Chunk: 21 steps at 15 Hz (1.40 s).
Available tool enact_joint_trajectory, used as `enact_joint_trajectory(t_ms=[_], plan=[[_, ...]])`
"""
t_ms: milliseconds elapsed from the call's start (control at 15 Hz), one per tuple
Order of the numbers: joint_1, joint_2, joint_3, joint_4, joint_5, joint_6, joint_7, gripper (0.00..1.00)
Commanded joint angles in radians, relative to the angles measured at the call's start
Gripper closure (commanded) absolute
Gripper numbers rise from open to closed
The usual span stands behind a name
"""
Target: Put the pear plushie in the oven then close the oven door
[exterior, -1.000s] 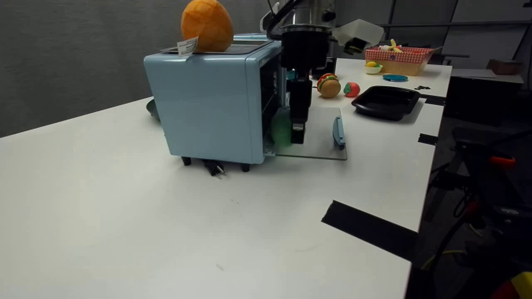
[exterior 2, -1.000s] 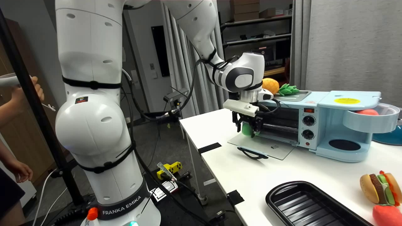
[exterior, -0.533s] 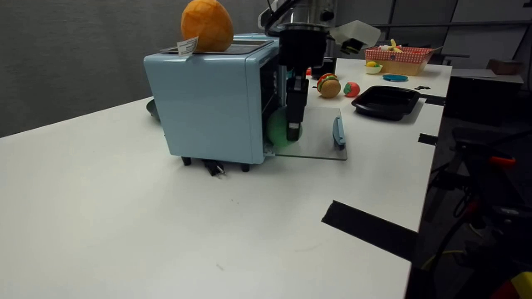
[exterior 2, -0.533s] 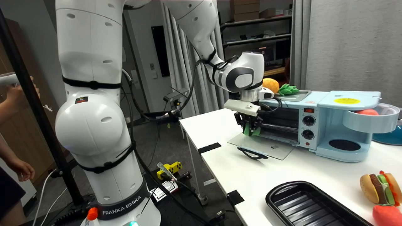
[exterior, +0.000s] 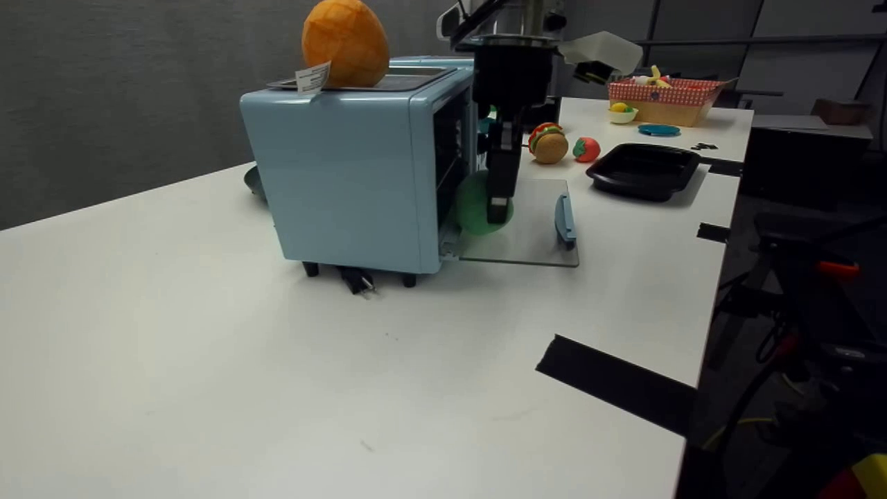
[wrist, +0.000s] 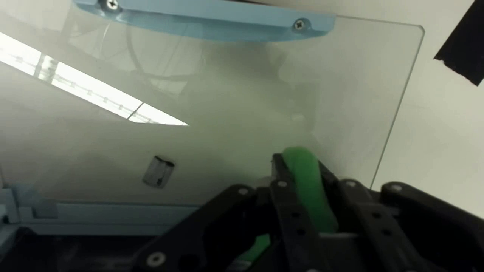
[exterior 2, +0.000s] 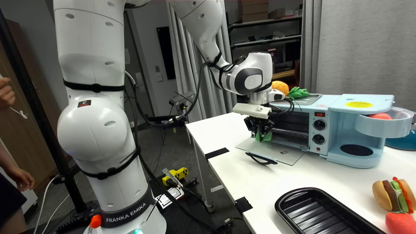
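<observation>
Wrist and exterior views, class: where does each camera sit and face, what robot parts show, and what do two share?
In an exterior view: beside the oven, looking along the table; mainly the gripper shows.
In an exterior view: near the black tray, facing the oven's front obliquely; gripper and most of the arm show.
Wrist view: on the arm's end, looking down at the open oven door; gripper at the bottom.
In both exterior views: oven, oven door, gripper holding the pear plushie.
</observation>
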Motion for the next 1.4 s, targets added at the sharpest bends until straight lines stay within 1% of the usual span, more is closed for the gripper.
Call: enact_joint_trajectory(t_ms=[0, 200, 333, 467, 600, 933, 1000, 1200, 1267, 1333], plan=[[-0.005, -0.076, -0.007, -0.054, -0.047, -0.006, 0.035, 0.96], [-0.007, -0.097, 0.005, -0.065, -0.023, 0.032, 0.011, 0.96], [-0.003, -0.110, 0.012, -0.062, -0.012, 0.042, 0.009, 0.96], [0.002, -0.123, 0.017, -0.066, -0.011, 0.078, 0.010, 0.96], [0.003, -0.127, 0.025, -0.074, 0.000, 0.142, 0.004, 0.96], [-0.013, -0.118, 0.052, -0.127, 0.022, 0.380, -0.016, 0.96], [-0.014, -0.108, 0.056, -0.137, 0.049, 0.423, -0.037, 0.96], [-0.042, -0.077, 0.108, -0.158, 0.136, 0.522, -0.084, 0.96], [-0.056, -0.069, 0.131, -0.161, 0.161, 0.542, -0.101, 0.59], [-0.071, -0.058, 0.155, -0.161, 0.178, 0.565, -0.114, 0.56]])
